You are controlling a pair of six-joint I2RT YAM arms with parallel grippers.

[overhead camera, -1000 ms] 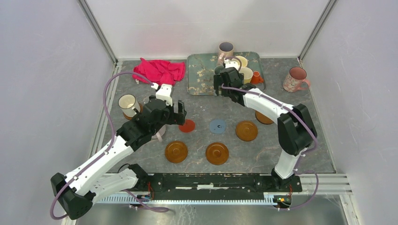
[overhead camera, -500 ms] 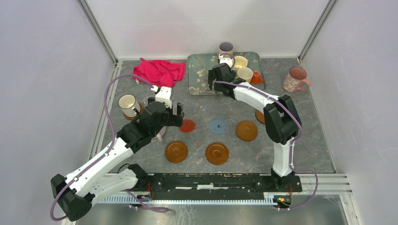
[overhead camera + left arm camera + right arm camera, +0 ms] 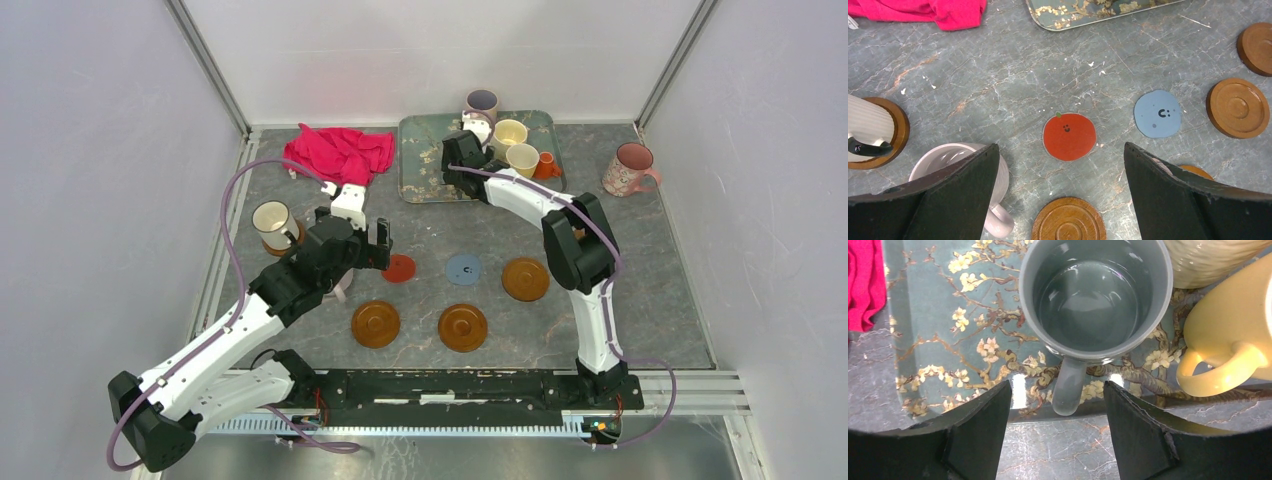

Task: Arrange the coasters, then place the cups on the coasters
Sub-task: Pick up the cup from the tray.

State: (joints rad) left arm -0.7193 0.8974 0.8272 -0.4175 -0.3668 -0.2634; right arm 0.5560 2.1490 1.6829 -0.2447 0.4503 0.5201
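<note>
Cups [image 3: 522, 157] on tray [image 3: 425, 150]; coasters [image 3: 463, 327] in frt.

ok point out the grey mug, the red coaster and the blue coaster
grey mug [image 3: 1095, 297], right wrist view, inside of its bowl
red coaster [image 3: 1069, 136], left wrist view, middle of its face
blue coaster [image 3: 1158, 113], left wrist view, middle of its face

Overhead view spans table [image 3: 660, 295]; wrist views look down close; all share tray [image 3: 425, 155].
</note>
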